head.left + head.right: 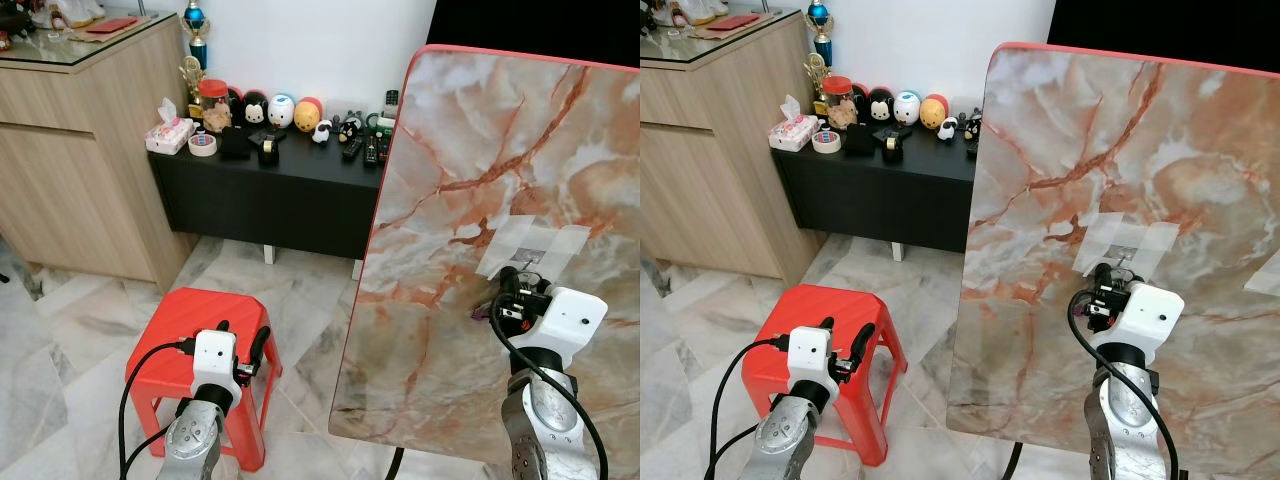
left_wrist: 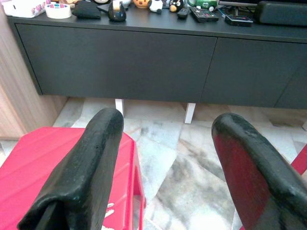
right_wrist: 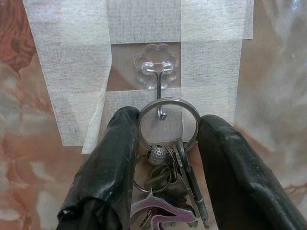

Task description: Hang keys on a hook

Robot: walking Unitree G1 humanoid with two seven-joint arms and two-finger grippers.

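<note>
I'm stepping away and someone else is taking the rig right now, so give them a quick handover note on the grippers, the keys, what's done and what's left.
Right gripper: raised at the marble board, fingers either side of the key ring, keys dangling between them.
Hook: clear flower-shaped base taped to the board; its wire tip sits inside the ring.
Left gripper: open, idle, low over the red stool.
Done: ring brought onto the hook.
Left: I cannot tell whether the ring already bears on the hook; confirm it does, then release and back the right arm away.
</note>
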